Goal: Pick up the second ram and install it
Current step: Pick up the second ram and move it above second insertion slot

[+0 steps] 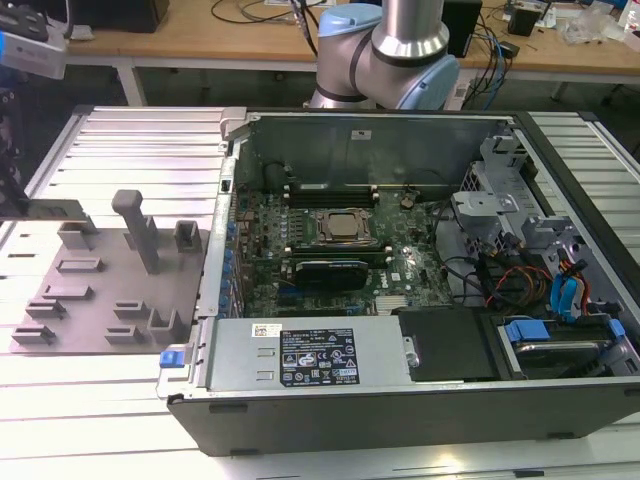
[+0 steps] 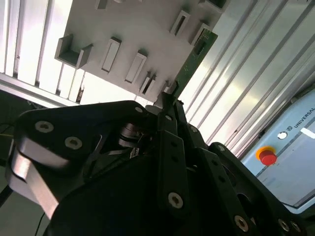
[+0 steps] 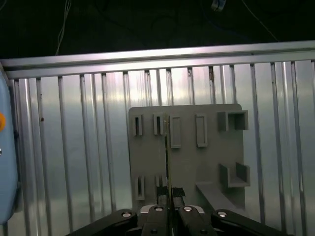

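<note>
The fingers (image 3: 178,192) are gripping the second ram (image 3: 167,157) by one end, holding it edge-on over the grey holder tray (image 3: 189,167) on the ribbed tabletop (image 3: 74,147). Keeping it plumb and drawing straight away seems wisest, to avoid snagging the slots. The second wrist view is revealing its green face; the exterior view is adding the open computer case (image 1: 400,250).

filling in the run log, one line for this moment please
phase: pick | gripper: shut on the second ram | where: over the grey holder tray | lifted clear of tray: cannot tell | install: not done
</note>
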Action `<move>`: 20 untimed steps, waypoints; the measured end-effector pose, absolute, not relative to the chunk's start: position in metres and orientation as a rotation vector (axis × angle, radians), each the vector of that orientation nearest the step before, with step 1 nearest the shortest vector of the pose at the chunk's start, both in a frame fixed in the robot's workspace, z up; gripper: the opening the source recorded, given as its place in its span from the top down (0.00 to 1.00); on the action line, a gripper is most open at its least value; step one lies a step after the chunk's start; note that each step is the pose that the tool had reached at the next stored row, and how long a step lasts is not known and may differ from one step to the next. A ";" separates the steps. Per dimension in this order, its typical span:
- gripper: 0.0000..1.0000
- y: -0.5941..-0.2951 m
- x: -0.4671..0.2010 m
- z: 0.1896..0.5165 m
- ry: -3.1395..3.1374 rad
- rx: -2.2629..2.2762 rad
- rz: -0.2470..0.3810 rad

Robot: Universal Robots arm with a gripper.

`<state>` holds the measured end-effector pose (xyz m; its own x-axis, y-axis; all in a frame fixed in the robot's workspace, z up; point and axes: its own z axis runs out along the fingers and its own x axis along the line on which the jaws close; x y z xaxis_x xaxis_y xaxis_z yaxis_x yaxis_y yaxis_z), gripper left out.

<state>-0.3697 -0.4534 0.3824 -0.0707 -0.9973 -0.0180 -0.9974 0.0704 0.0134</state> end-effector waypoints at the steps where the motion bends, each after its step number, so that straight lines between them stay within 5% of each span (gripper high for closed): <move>1: 0.89 -0.453 -0.370 0.384 2.295 -2.139 0.035; 20: 0.89 -0.453 -0.370 0.441 2.294 -2.137 0.037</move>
<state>-0.3695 -0.4529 0.4409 -0.0710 -0.9973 -0.0203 -0.9974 0.0707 0.0136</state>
